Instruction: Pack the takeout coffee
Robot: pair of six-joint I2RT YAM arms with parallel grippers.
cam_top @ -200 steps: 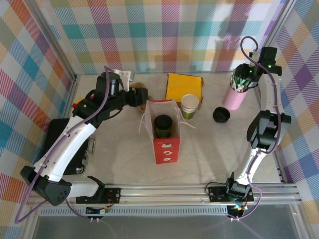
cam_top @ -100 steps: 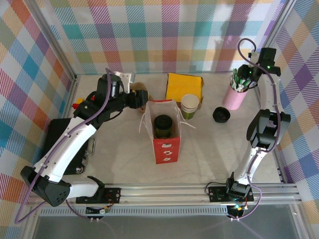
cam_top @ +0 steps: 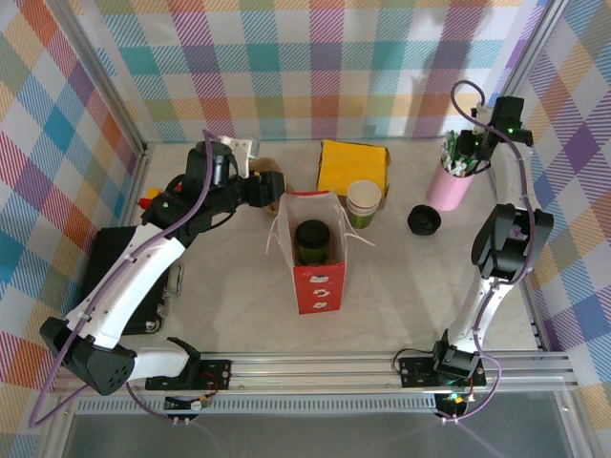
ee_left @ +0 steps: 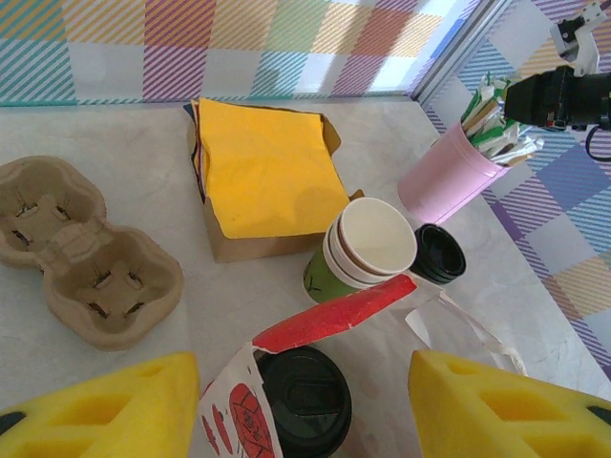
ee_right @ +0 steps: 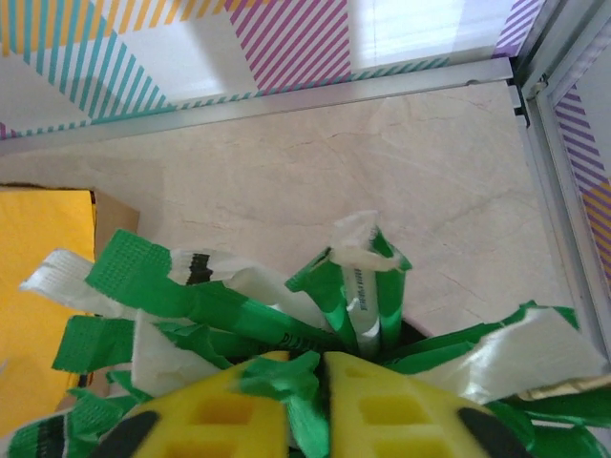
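- The takeout coffee (cam_top: 312, 240) stood upright inside the red-and-white paper bag (cam_top: 315, 286) at mid-table, with its black lid on.
- The right gripper (ee_right: 320, 386) sat over the pink cup (cam_top: 449, 191) in the far right corner. Its pads were drawn nearly together, with a green-white stick (ee_right: 277, 367) pinched between them.
- The step in hand looked like drawing one stick out for the bag. A straight upward lift seemed best, since neighbouring wrappers crowded the pads and might come along or tip the cup.
- The left gripper (cam_top: 269, 187) hung with its jaws wide and holding nothing, just behind the bag's rear left corner.
- The enclosure post and wall lay close on the right. The way to the bag passed over a loose black lid (cam_top: 423, 220) and the cup stack (cam_top: 363, 203), so a high carry looked wise.
- The bag mouth stood open, though the coffee's lid filled much of it.
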